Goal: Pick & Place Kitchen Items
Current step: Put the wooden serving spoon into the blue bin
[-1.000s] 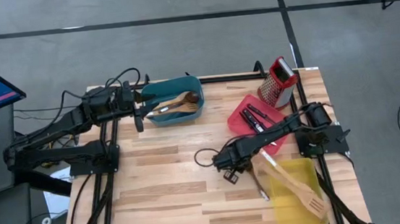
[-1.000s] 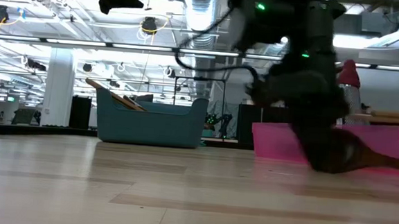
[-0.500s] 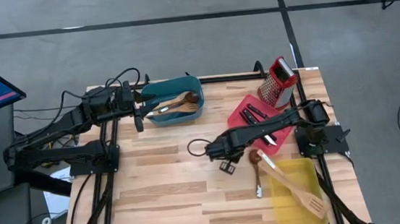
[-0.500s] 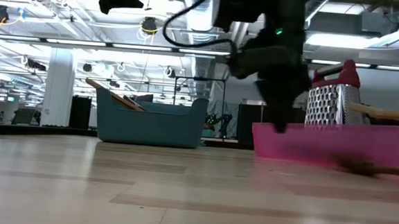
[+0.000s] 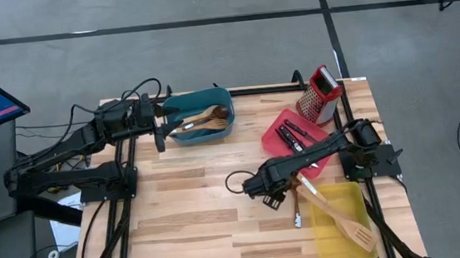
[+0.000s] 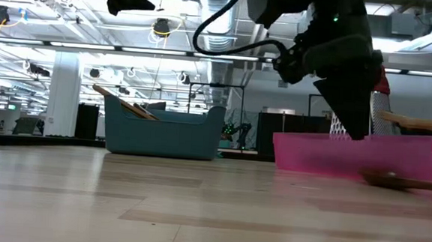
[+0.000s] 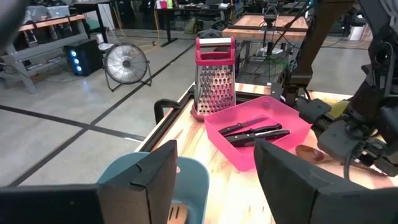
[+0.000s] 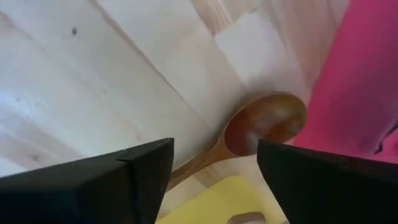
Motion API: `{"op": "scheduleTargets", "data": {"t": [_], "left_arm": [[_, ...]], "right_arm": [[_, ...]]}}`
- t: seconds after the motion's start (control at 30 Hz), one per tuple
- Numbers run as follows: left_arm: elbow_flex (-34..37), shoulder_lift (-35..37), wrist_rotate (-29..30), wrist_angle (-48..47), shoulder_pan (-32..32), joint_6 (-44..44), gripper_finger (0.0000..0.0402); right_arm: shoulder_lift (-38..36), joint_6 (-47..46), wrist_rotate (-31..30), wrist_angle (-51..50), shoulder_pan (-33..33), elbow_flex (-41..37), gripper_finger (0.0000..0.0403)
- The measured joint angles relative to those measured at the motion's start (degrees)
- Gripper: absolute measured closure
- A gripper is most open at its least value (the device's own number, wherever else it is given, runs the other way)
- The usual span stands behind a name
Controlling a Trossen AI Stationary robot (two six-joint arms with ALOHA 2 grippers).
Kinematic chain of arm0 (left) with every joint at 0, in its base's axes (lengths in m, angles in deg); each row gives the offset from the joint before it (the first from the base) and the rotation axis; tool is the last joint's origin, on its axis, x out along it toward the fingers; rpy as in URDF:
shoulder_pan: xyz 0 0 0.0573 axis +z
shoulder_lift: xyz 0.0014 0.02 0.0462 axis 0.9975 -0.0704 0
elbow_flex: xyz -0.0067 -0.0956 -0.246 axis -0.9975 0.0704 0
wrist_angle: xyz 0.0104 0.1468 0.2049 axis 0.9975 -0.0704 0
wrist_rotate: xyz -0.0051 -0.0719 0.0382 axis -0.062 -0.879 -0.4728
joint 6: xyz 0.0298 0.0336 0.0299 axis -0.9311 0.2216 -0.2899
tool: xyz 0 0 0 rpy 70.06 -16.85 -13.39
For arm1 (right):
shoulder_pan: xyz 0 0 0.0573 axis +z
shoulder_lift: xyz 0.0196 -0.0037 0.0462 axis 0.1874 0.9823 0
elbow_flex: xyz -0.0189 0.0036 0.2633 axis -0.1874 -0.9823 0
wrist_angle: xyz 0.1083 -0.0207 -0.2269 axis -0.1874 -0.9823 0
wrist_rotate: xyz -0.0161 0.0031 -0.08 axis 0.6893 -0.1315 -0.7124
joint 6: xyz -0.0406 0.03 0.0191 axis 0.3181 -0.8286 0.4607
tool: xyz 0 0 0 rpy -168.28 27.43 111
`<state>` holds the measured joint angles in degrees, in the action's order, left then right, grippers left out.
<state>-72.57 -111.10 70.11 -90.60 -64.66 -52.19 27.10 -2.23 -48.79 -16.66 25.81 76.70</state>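
Note:
A wooden spoon with a dark brown bowl (image 8: 266, 124) lies flat on the table, between the red bin and the yellow bin. Its handle (image 5: 297, 211) points to the near edge. My right gripper (image 8: 214, 168) is open and hovers above the spoon, touching nothing, and it also shows in the high view (image 5: 271, 195). In the low view the spoon (image 6: 396, 179) lies on the wood below that gripper (image 6: 353, 128). My left gripper (image 7: 214, 186) is open and empty at the teal bin's (image 5: 201, 116) left end.
The teal bin holds wooden spoons (image 5: 208, 118). The red bin (image 5: 274, 133) holds black-handled knives (image 5: 295, 133). The yellow bin (image 5: 339, 232) holds pale wooden turners (image 5: 342, 218). A red-handled steel grater (image 5: 320, 93) stands at the far right corner. Bare wood spans the table's middle and left.
My right gripper has risen from the table at the spoon, swung toward the table's left edge, then come back toward the spoon, staying above it. The spoon lies on the table, free of the gripper.

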Motion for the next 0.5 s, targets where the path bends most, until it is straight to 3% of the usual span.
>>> {"op": "scheduleTargets", "data": {"t": [0.17,0.27,0.4,0.5], "left_arm": [[0.0,0.0,0.0,-0.2,0.0,0.1,0.0202],[0.0,0.0,0.0,-0.2,0.0,0.1,0.0206],[0.0,0.0,0.0,-0.3,0.0,0.1,0.0213],[0.0,0.0,0.0,-0.3,0.0,0.1,0.0218]], "right_arm": [[0.0,0.3,3.7,-0.2,0.5,0.0,0.0195],[0.0,3.1,6.4,0.3,1.2,0.0,0.026],[0.0,8.6,7.2,0.4,2.1,0.0,0.0379],[0.0,16.3,7.9,-0.5,3.6,0.0,0.0386]]}}
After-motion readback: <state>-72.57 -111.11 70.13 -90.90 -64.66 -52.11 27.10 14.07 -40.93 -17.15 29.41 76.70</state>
